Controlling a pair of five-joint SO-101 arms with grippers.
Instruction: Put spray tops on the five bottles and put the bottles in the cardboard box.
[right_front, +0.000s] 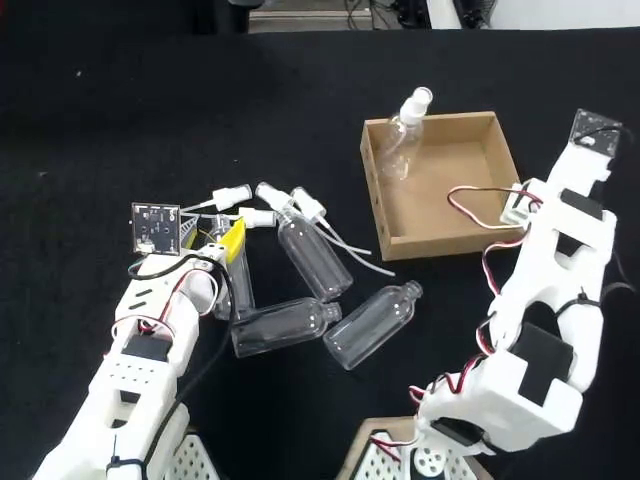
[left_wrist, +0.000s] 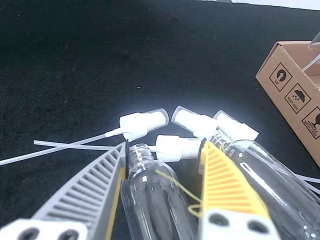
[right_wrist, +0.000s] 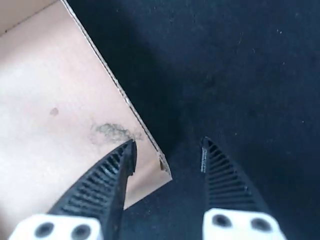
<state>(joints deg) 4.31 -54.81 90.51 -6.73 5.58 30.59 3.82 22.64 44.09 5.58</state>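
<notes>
Cardboard box (right_front: 432, 242) holds one capped bottle (right_front: 400, 150). Loose spray tops (left_wrist: 142, 122) lie on the bench (right_front: 150, 100) near three topless bottles (right_front: 372, 322). Left end effector (left_wrist: 162, 150) is part open over a fourth, the uncapped bottle (left_wrist: 155, 200). Right end effector (right_wrist: 167, 147) is released and empty, straddling the box wall. Step in hand, as judged: capping the second bottle. The next move calls for the right arm to fetch a top and seat its tube in the bottle's neck.

Black table (right_front: 100, 120), cardboard box (right_front: 450, 243), four clear bottles (right_front: 285, 325) lying down, loose spray tops (right_front: 232, 196)
</notes>
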